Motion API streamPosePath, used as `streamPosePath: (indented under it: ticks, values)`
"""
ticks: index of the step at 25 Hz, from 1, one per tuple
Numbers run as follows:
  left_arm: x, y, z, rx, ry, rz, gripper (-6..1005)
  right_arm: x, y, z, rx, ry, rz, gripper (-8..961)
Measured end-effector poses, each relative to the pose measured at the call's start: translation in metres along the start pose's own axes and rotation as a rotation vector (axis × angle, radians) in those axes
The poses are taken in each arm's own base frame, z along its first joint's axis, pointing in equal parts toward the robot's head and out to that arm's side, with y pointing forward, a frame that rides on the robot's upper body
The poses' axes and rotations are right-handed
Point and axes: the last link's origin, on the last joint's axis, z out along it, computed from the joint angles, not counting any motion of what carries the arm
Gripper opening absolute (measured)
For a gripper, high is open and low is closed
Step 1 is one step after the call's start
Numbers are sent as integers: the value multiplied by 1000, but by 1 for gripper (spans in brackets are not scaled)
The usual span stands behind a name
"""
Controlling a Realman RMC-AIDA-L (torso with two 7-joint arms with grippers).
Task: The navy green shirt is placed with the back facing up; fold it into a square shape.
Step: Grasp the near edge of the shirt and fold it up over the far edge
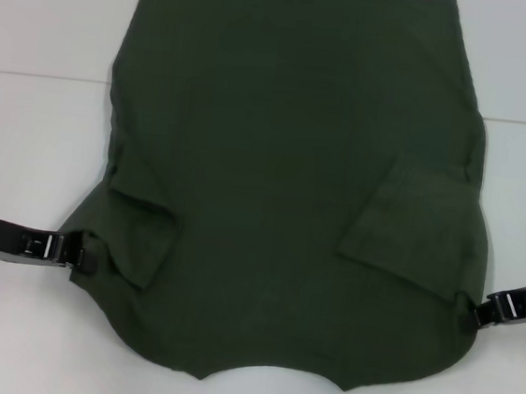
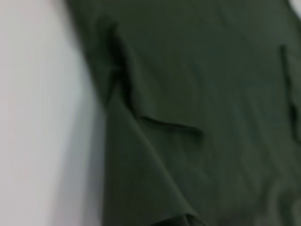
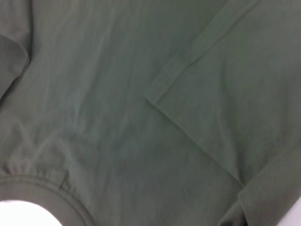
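Large dark olive-green short-sleeved cotton shirt (image 1: 283, 180) lies flat on the white table (image 1: 25, 134), plain back up, collar end nearest the robot, hem at the far edge. Both sleeves are already folded inward over the body: left sleeve (image 1: 141, 236), right sleeve (image 1: 420, 223).

Left gripper (image 1: 83, 253) sits at the shirt's left shoulder edge, fingers look pinched onto the fabric there. Right gripper (image 1: 477, 314) is at the right shoulder edge, touching the cloth; its fingers are clamped on the fabric.

Handling, my read: light, limp, no stiffness, so it'll drape and crease wherever it's lifted. Not slippery or fragile, but thin layers bunch easily. Best hold is the two shoulder corners, catching sleeve and body layers together, then carry both sides evenly toward the hem so the fold line stays straight.

Writing: none readable. Back is plain, no visible label; the collar seam (image 3: 42, 186) shows in the right wrist view, no tag on it.
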Motion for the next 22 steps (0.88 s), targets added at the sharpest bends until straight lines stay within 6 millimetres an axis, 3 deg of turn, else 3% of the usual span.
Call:
streamPosePath:
  ticks: [7, 13, 22]
  values:
    - [-11, 5, -9, -99, -30, -19, 13, 12, 1, -11, -54, 59, -57, 55]
    - [-38, 13, -19, -208, -145, -31, 13, 41, 8, -19, -177, 184, -147, 54]
    - [-74, 21, -31, -340, -285, -40, 13, 69, 18, -17, -282, 312, -238, 55]
